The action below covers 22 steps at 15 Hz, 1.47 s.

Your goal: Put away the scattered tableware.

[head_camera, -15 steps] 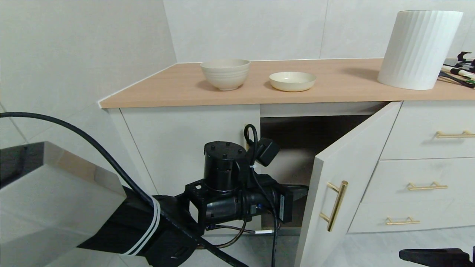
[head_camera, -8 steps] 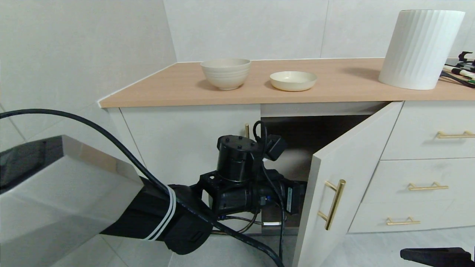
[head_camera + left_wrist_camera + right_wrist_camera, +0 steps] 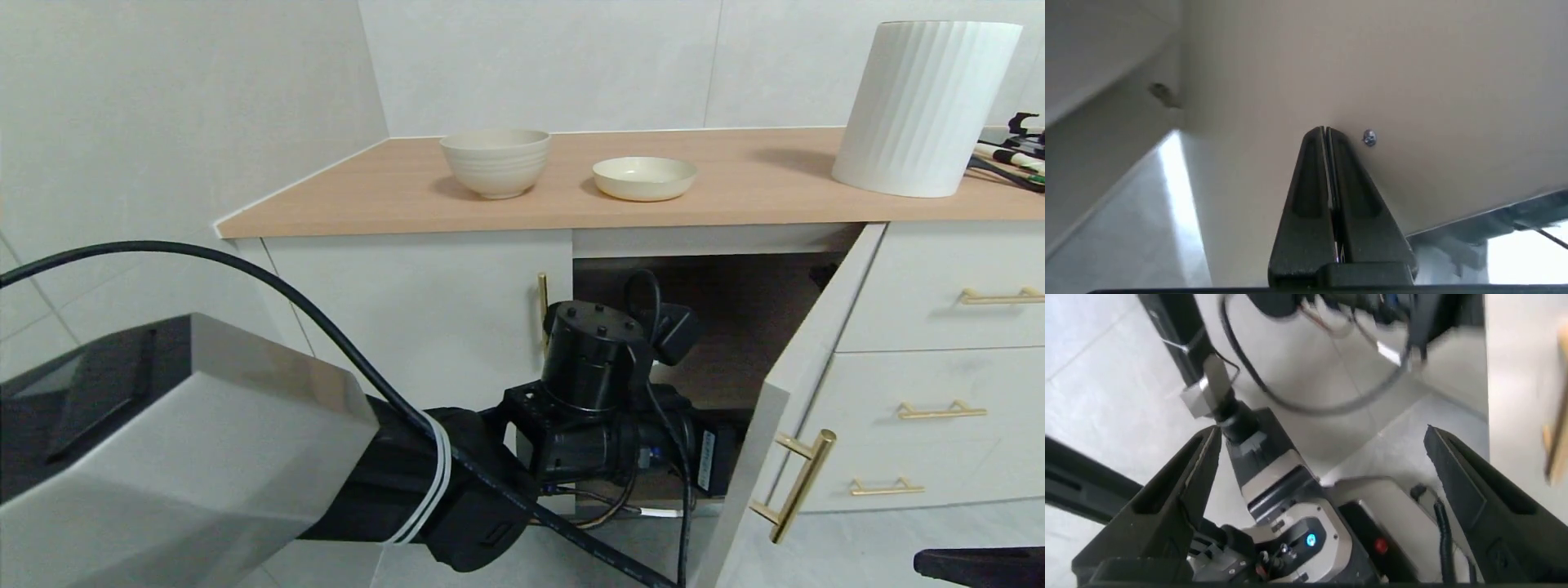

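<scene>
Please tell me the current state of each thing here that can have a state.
Beige ribbed bowl: upright on the wooden counter.
Cream shallow dish: upright, empty.
White cupboard door below the bowl: shut.
White cupboard door below the dish: open.
Three white drawers: shut.
Left gripper: shut, holding nothing.
Right gripper: open, empty.

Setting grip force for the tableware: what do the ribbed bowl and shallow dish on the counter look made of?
Ribbed bowl: matte cream, soft highlights, thick rim; looks like stoneware or plastic, can't tell which. Shallow dish: pale cream, faint sheen inside; glazed ceramic or melamine, equally open.
</scene>
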Available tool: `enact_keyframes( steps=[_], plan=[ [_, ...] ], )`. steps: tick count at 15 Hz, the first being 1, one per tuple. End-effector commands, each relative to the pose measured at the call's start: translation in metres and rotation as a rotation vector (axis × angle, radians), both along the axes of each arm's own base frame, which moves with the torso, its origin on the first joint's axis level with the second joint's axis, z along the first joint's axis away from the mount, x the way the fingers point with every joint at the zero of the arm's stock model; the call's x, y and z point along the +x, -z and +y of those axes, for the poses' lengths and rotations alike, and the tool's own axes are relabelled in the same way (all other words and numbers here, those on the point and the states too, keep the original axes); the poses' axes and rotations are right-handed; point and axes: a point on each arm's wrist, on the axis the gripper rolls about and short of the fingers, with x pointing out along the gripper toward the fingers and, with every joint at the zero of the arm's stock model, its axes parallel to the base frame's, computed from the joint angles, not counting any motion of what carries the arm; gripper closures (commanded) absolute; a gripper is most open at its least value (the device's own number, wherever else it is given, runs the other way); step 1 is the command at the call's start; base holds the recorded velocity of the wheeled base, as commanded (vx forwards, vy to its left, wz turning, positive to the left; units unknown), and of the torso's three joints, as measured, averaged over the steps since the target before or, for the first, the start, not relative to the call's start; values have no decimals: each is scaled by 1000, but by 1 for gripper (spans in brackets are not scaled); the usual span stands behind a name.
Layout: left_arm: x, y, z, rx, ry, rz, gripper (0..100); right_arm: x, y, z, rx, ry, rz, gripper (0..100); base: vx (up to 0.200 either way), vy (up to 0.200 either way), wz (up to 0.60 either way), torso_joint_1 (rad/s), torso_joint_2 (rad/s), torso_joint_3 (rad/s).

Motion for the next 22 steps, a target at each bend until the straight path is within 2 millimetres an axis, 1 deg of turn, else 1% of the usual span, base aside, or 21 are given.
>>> enact_keyframes(
  steps=[1,5,7,9,10,12,14,15,16,17,18,19,21,22],
  plan=[
    [-6,1,-11,-10,20,19,100,-7,-5,-4,24,-8,-38,0,0,0,0,0,0,0],
    [-14,4,-19,-8,45,28,100,-14,-8,-7,48,-45,-72,0,0,0,0,0,0,0],
    [-12,9,-28,-9,51,28,100,-14,-8,-7,49,-45,-75,0,0,0,0,0,0,0],
    [-13,8,-35,-5,63,30,100,-16,-9,-8,53,-45,-82,0,0,0,0,0,0,0],
    [-16,8,-44,-3,80,33,100,-17,-9,-8,56,-45,-90,0,0,0,0,0,0,0],
    [-24,9,-68,-11,123,27,100,-19,-10,-9,61,-53,-97,0,0,0,0,0,0,0],
    [-30,1,-81,-29,145,28,100,-22,-11,-11,72,-80,-110,0,0,0,0,0,0,0],
    [-32,-5,-80,-52,133,62,100,-23,-11,-11,75,-89,-115,0,0,0,0,0,0,0],
    [-33,-15,-76,-76,110,96,100,-23,-11,-11,74,-88,-112,0,0,0,0,0,0,0],
    [-24,-19,-65,-82,47,126,100,-22,-11,-11,73,-86,-108,0,0,0,0,0,0,0],
    [-20,-20,-59,-79,21,123,100,-22,-11,-10,72,-88,-107,0,0,0,0,0,0,0],
    [-8,-21,-34,-66,-62,128,100,-19,-10,-9,65,-86,-93,0,0,0,0,0,0,0],
    [8,-28,8,-88,-148,114,100,-12,-8,-5,47,-80,-58,0,0,0,0,0,0,0],
    [14,-31,28,-108,-194,98,100,-6,-11,-2,41,-76,-45,0,0,0,0,0,0,0]
  ],
)
